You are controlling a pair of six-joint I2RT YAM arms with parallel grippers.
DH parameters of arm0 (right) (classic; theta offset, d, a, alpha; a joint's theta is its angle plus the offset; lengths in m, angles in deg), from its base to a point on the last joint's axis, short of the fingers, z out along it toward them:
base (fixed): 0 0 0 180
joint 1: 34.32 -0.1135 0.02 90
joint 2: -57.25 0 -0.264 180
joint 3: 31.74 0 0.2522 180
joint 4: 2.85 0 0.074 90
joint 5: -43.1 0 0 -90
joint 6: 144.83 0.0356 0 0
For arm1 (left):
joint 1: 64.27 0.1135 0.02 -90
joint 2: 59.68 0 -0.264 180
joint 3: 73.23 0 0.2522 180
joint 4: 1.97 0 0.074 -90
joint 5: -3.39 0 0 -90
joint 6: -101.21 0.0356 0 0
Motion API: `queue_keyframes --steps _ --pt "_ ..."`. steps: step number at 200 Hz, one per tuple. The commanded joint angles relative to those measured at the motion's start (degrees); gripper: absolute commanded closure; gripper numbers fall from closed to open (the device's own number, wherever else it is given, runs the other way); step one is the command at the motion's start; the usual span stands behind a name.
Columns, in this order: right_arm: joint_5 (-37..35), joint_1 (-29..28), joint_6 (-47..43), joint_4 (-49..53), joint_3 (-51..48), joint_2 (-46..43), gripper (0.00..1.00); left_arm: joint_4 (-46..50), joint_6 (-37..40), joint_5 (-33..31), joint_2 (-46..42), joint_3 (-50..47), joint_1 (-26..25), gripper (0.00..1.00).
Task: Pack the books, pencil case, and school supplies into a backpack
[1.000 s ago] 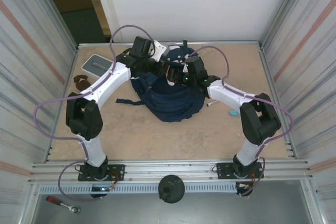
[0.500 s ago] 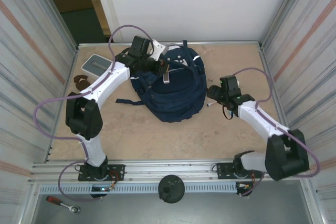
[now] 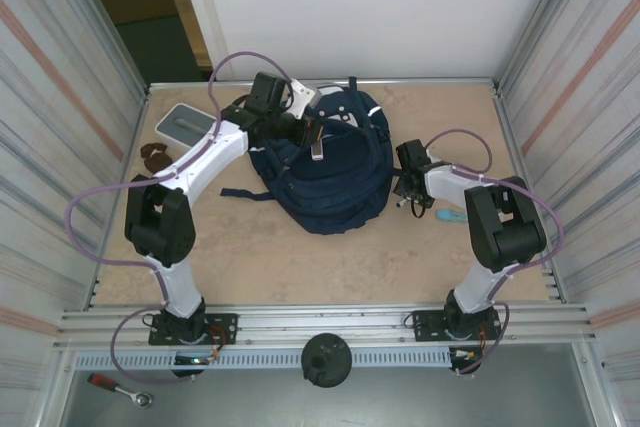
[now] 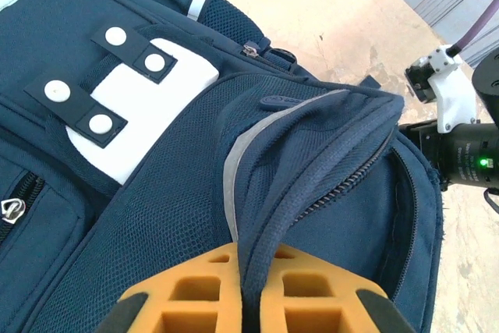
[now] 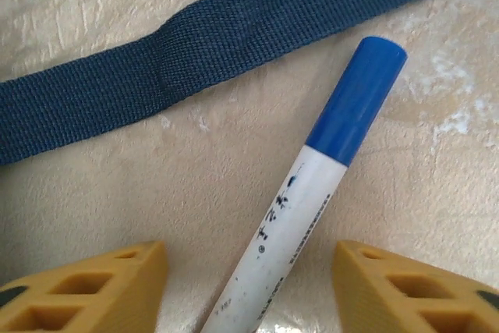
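White marker (image 5: pixel 302 196), lying on the table (image 3: pixel 300 239) toward its right edge beside the backpack (image 3: pixel 335 172), we are straddling with the right gripper (image 5: pixel 249 286), its fingers spread, our left gripper (image 4: pixel 251 295) pinching the backpack's flap (image 4: pixel 312 146); an off-centre squeeze could roll it away.

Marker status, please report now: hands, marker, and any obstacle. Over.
Left hand shut on backpack rim. Right hand open, astride marker on table. Strap lies just beyond, clear of marker.

Your left arm reaches forward, left gripper (image 4: pixel 249 302) clamped on the backpack (image 4: pixel 140 200). Your right arm is folded tight at the elbow, right gripper (image 5: pixel 249 271) pointing down, jaws apart.
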Motion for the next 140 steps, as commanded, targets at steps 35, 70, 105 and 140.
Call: queue_keyframes --steps 35,70,105,140 --pt "2.31 0.3 -0.67 -1.16 0.62 0.31 0.9 -4.54 -0.12 0.17 -3.05 -1.04 1.21 1.0" --pt "7.49 -1.62 -3.58 -2.84 -6.11 -15.89 0.98 -4.8 -0.16 0.84 -3.23 -1.16 1.39 1.0" --pt "19.94 -10.3 -2.85 -6.42 -8.09 -28.6 0.97 -5.39 -0.24 1.75 -3.33 -1.2 1.48 1.0" --pt "27.21 -16.05 4.48 -12.42 0.54 -19.9 0.95 -5.77 -0.85 3.06 -3.05 -0.69 1.47 1.0"
